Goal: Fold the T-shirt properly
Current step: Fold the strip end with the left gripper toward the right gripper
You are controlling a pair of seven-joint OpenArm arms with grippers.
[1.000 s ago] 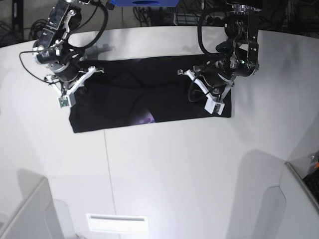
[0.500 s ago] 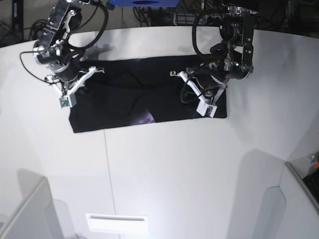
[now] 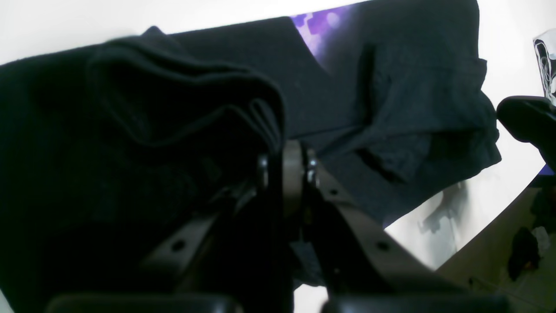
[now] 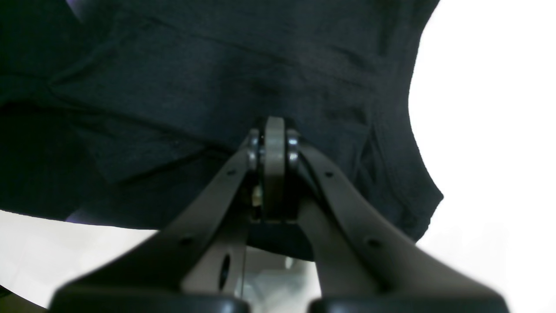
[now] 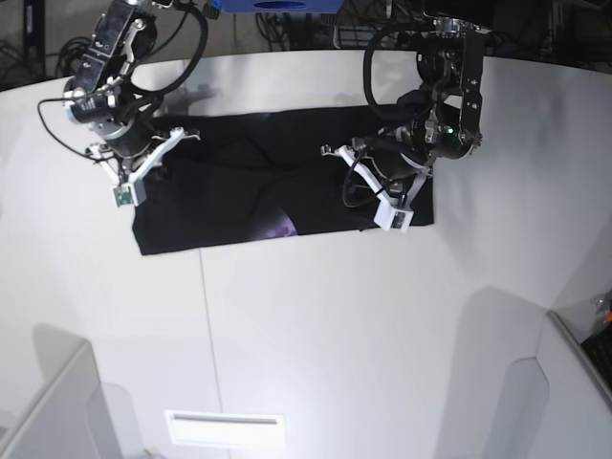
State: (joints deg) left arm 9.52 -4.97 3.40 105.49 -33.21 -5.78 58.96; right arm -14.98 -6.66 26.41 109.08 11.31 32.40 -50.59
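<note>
Because the T-shirt (image 5: 239,191) lies as a long black band across the far half of the table (image 5: 316,335), you have one arm at each end of it so the cloth can be doubled end over end. Your left gripper (image 3: 284,161) is clamped shut on a bunched end of the shirt; the left wrist view shows several layers of dark fabric humped up and over the closed jaws, with a purple patch of the print (image 3: 317,32) showing further off. That grip is what lets the end be carried across instead of dragging flat. Your right gripper (image 4: 273,139) is also closed, its tips raised above the table near a curved edge of the shirt; whether it pinches cloth I cannot tell.

Against the base view a second ago, your left arm has travelled toward the shirt's middle, and the cloth's end on that side has come inward with it, so the band now looks shorter. Your right arm has kept its place and pose at the other end.
</note>
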